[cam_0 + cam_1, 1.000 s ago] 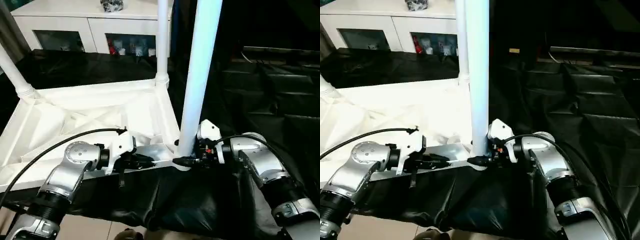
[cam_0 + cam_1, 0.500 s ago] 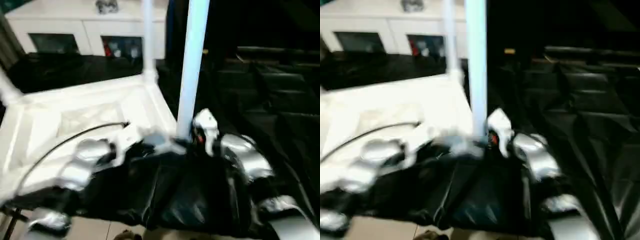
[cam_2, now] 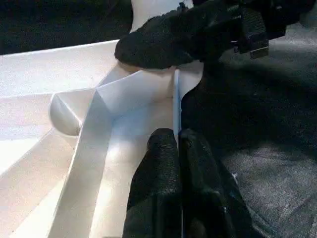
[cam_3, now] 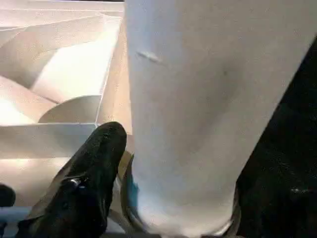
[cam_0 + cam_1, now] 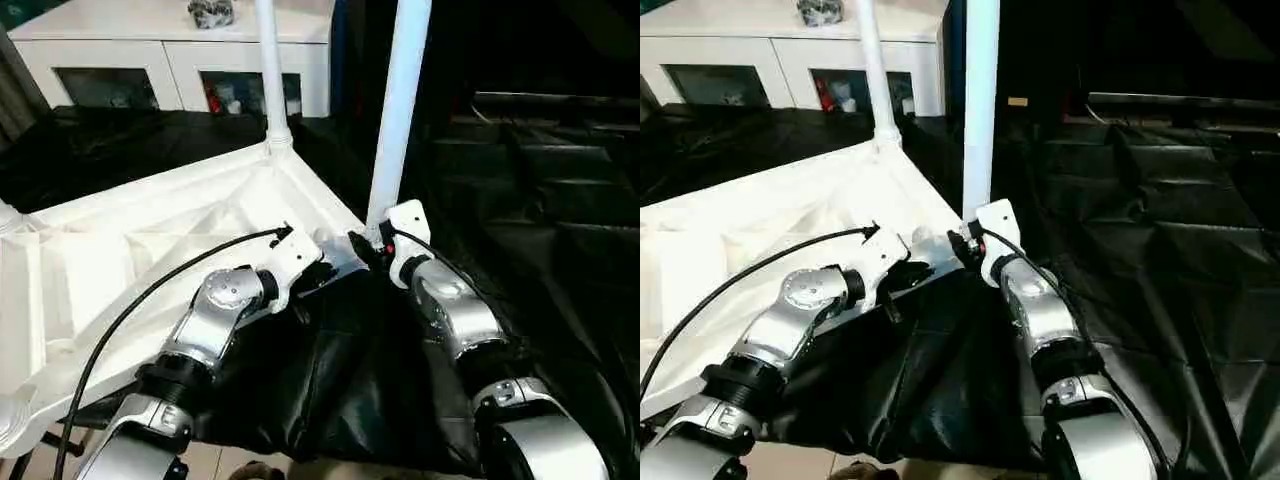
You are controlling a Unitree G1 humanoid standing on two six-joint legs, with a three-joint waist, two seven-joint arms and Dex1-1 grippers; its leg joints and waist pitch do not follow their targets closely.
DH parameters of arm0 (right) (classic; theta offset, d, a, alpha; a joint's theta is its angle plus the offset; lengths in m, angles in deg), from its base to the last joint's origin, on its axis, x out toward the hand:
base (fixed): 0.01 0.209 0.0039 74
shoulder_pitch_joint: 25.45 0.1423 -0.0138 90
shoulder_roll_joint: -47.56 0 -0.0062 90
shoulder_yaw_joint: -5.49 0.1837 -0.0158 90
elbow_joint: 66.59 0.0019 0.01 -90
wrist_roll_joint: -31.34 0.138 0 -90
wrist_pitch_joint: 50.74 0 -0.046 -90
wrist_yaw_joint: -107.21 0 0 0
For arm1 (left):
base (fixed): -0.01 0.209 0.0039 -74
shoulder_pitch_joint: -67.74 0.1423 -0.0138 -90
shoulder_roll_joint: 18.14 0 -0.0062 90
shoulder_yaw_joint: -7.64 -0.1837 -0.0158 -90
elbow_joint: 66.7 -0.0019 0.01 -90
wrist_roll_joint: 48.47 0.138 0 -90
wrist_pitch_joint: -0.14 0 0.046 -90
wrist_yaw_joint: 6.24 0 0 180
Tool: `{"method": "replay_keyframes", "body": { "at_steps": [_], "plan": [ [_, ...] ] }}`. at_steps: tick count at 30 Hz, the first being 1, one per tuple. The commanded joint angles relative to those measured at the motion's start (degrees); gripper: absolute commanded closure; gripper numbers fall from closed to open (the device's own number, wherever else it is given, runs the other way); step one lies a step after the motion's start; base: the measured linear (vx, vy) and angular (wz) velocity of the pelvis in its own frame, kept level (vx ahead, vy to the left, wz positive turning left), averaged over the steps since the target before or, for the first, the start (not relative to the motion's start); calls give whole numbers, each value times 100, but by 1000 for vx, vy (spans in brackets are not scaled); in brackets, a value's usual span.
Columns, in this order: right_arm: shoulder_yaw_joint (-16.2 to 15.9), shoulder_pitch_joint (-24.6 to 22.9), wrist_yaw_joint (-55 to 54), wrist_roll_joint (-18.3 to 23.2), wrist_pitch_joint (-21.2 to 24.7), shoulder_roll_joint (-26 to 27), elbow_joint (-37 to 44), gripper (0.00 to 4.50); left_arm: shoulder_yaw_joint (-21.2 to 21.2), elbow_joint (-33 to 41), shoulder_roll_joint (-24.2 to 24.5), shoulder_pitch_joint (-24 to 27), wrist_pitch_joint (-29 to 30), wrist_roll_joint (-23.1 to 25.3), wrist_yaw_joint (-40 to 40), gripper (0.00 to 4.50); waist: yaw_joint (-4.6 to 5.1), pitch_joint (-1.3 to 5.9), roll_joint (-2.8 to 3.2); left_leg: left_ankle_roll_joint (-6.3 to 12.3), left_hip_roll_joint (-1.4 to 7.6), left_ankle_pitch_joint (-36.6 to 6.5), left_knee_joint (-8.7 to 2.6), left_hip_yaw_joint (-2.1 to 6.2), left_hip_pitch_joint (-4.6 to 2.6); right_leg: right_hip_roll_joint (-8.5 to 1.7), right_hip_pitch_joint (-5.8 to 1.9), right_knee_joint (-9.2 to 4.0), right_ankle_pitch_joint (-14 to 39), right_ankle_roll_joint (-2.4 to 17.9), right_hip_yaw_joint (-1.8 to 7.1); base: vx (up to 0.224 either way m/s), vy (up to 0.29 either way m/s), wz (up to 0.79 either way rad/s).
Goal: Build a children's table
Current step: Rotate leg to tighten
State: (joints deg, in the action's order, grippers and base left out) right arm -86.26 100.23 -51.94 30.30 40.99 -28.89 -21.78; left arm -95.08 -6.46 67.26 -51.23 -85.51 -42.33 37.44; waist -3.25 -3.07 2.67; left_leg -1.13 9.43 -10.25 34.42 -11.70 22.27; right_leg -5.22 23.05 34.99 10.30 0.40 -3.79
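The white tabletop (image 5: 150, 240) lies underside up, its ribs showing. One white leg (image 5: 400, 110) stands upright in the near right corner socket. Another leg (image 5: 268, 70) stands in the far corner, and a third leg's foot (image 5: 5, 215) shows at the left edge. My left gripper (image 3: 177, 136) is shut on the tabletop's thin rim beside that near corner (image 5: 322, 268). My right gripper (image 5: 362, 245) is at the foot of the near leg (image 4: 183, 109), open. One black finger (image 4: 94, 168) stands just beside the tube, and the other is hidden behind it.
A white glass-door cabinet (image 5: 180, 60) stands behind the tabletop, with a small object (image 5: 210, 12) on top. A black sheet (image 5: 340, 380) covers the surface in front and runs in folds to the right (image 5: 540, 200). A black cable (image 5: 130, 310) loops over my left forearm.
The tabletop turned, with both grippers at its near corner. Both forearms now point up the picture toward the corner. The left gripper stays on the rim, the right at the leg's foot.
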Motion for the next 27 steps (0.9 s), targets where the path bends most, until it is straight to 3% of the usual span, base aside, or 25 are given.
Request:
{"method": "replay_keyframes", "body": {
  "at_steps": [1, 2, 4, 6, 8, 11, 17, 21, 27],
  "plan": [
    [-557, 41, 661, -91, -130, 238, -6, 81, -127, 541, -70, -34, -439, -451, 507, 450, 8, 388, -28, 21, 382, -1754, -472, 227, -133, -404, -202, -459, 1467, 1203, 276, 0, 0, 0],
    [-587, 34, 843, -94, -230, 149, -31, 81, -107, 632, 9, 19, -405, -524, 671, 450, 37, 389, -34, 48, 380, -1692, -475, 231, -102, -405, -229, -443, 1392, 1229, 274, 0, 0, 0],
    [-650, -18, 1202, -50, -324, 9, 10, 81, -87, 697, 132, 68, -452, -574, 853, 450, 24, 399, -46, 114, 383, -1598, -448, 204, -136, -400, -208, -442, 1278, 1287, 280, 0, 0, 0],
    [-675, -45, 1368, -23, -354, -52, 40, 81, -76, 722, 184, 87, -461, -593, 925, 450, 13, 392, -25, 186, 387, -1477, -445, 195, -124, -389, -214, -429, 1166, 1341, 280, 0, 0, 0],
    [-898, -265, 2415, 98, -352, -415, 384, 81, 33, 799, 402, 161, -497, -752, 1208, 450, -25, 393, 1, 201, 400, -1471, -448, 197, -128, -379, -231, -409, 1081, 1375, 267, 0, 0, 0],
    [-1044, -416, 3099, 203, -343, -640, 651, 81, 77, 853, 533, 213, -516, -853, 1407, 450, -43, 391, -10, 266, 418, -1491, -451, 191, -111, -361, -245, -382, 918, 1404, 260, 0, 0, 0],
    [-1230, -622, 4044, 444, -304, -962, 1067, 81, 160, 956, 751, 286, -525, -995, 1715, 450, -72, 364, -26, 160, 422, -1737, -462, 194, -151, -384, -212, -446, 1501, 1373, 276, 0, 0, 0],
    [-1357, -756, 4771, 612, -168, -1245, 1371, 81, 256, 1045, 920, 324, -501, -1189, 2002, 450, -95, 373, -59, 207, 425, -1651, -462, 190, -138, -377, -219, -426, 1432, 1357, 278, 0, 0, 0],
    [-1463, -805, 5220, 572, -63, -1447, 1471, 127, 274, 1163, 1111, 421, -496, -1284, 2292, 450, -172, 372, -49, 216, 433, -1546, -456, 187, -144, -389, -191, -428, 1499, 1363, 285, 0, 0, 0]
  ]
}}
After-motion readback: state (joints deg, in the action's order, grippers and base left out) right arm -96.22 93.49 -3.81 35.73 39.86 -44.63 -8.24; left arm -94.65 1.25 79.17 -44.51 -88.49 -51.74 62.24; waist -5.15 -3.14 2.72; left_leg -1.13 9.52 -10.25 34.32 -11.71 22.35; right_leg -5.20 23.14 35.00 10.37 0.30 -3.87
